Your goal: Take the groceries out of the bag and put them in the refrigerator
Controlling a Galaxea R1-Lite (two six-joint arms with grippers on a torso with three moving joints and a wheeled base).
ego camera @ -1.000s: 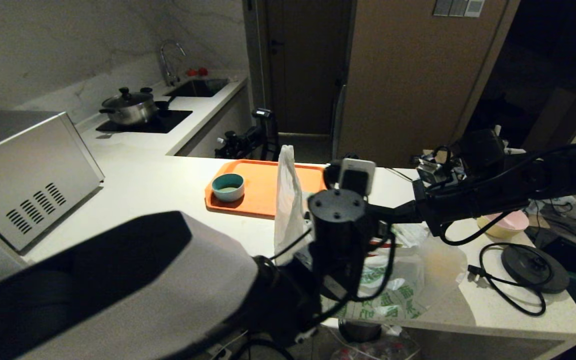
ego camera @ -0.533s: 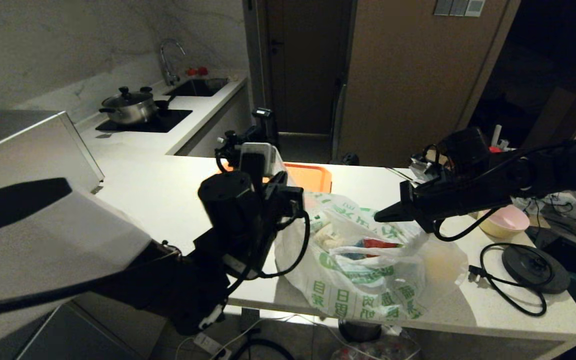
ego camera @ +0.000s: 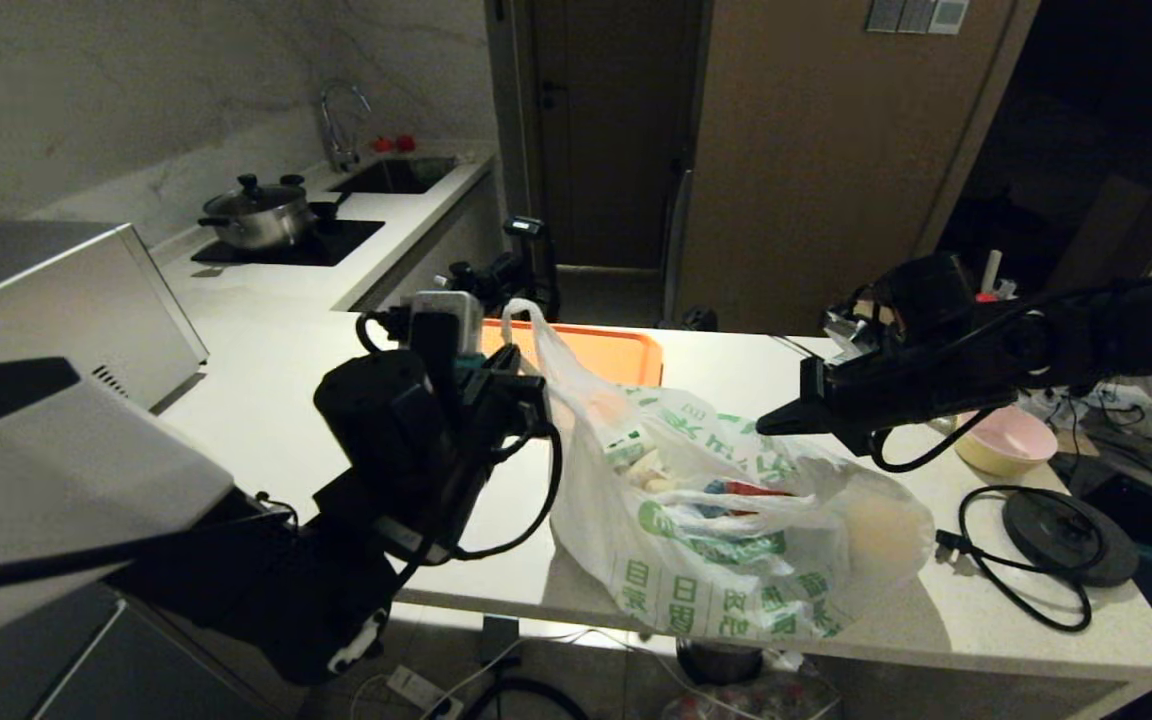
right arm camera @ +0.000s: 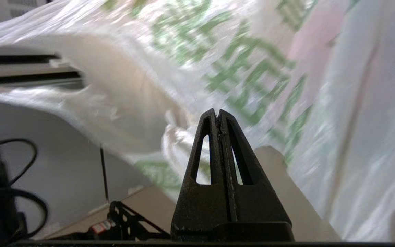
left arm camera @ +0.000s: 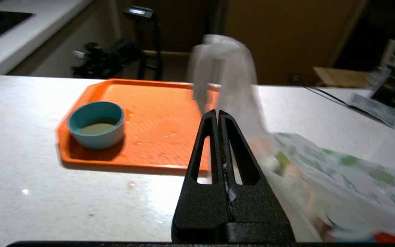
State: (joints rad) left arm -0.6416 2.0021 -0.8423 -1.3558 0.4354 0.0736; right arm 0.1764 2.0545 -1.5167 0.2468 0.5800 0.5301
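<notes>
A crinkly translucent white plastic shopping bag with green characters [ego camera: 726, 520] sits on the white stone surface [ego camera: 286, 400], near its front edge, its mouth gaping. Inside, pale lumps and red and blue packs of groceries [ego camera: 706, 490] show through the plastic. The left hand [left arm camera: 218, 115] is pinched shut on nothing beside the bag's left handle, which stands up over the flat orange plastic tray [left arm camera: 149, 113], which carries a small teal bowl [left arm camera: 96, 123]. The right hand [ego camera: 771, 425], fingers pressed together, hovers at the bag's upper right edge; whether it grips plastic cannot be told.
</notes>
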